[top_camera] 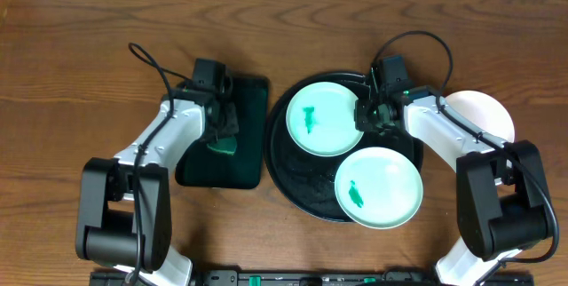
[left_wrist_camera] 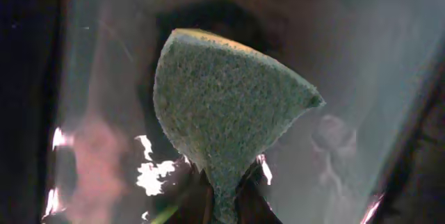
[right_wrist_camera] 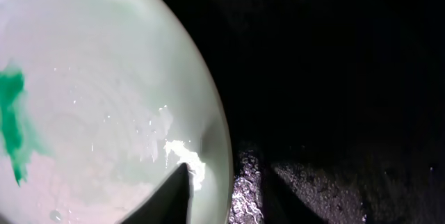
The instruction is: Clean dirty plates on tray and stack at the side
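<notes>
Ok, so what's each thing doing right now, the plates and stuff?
upper mint plate: dirty, on the round tray.
lower mint plate: dirty, overhanging the tray's rim.
white plate: off the tray, on the table.
sponge: pinched in left gripper.
right gripper: open, straddling the upper plate's rim.

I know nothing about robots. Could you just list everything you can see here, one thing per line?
table: one, brown wood, under everything
round tray: one, black, middle of the table
mint plates: two, pale green, on the round tray, one to the rear and one to the front
green smear: two, green, one in each mint plate
white plate: one, white, on the table right of the round tray, partly behind the right arm
rectangular tray: one, dark, left of the round tray
sponge: one, green, over the rectangular tray
left gripper: one, black, shut on the sponge
right gripper: one, black, open, astride the rear mint plate's rim
</notes>
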Tool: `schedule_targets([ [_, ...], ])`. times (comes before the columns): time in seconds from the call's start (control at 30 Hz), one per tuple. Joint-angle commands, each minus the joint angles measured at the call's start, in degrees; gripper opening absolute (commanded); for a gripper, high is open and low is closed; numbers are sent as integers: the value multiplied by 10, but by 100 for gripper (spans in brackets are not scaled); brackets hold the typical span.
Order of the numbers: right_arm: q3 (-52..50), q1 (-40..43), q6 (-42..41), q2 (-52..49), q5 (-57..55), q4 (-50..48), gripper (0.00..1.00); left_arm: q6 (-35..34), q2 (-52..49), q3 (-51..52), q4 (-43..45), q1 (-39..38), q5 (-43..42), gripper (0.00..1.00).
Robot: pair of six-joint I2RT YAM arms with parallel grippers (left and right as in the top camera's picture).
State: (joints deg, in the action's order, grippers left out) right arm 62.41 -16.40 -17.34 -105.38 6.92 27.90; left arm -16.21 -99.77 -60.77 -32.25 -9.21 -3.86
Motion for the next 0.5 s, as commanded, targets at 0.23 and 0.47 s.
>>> schedule_targets([
  [0.23, -2, -3, 18, 24, 2, 8, 50, 14, 81, -68, -31, 2, 76, 7],
  [0.47, -2, -3, 22, 26, 2, 6, 54, 9, 162, -68, -72, 1, 58, 7],
])
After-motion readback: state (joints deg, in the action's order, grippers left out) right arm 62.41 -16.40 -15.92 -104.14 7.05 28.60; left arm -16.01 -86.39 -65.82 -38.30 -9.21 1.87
